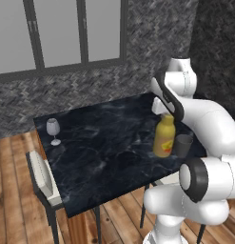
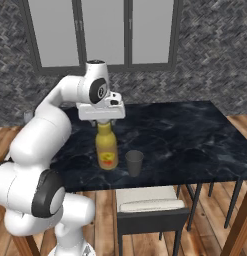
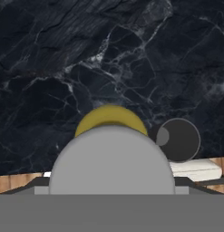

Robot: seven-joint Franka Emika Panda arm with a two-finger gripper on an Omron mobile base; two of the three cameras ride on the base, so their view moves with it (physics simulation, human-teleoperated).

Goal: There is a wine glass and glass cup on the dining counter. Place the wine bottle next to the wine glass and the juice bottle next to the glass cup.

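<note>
Juice bottle held beside the glass cup; the wine half not done.

The juice bottle [image 2: 107, 149] hangs upright at lower centre of the right base view, just above the near edge of the dining counter [image 2: 195, 135], with the glass cup [image 2: 134, 162] just beside it, apart. Directly over its cap sits the gripper [image 2: 104, 121], jaws closed on the bottle's top, holding it, as far as I can judge. The wine glass [image 1: 53, 130] stands alone at the left of the left base view, well apart. That pairing seems left to do; I see nothing beside it.
</note>
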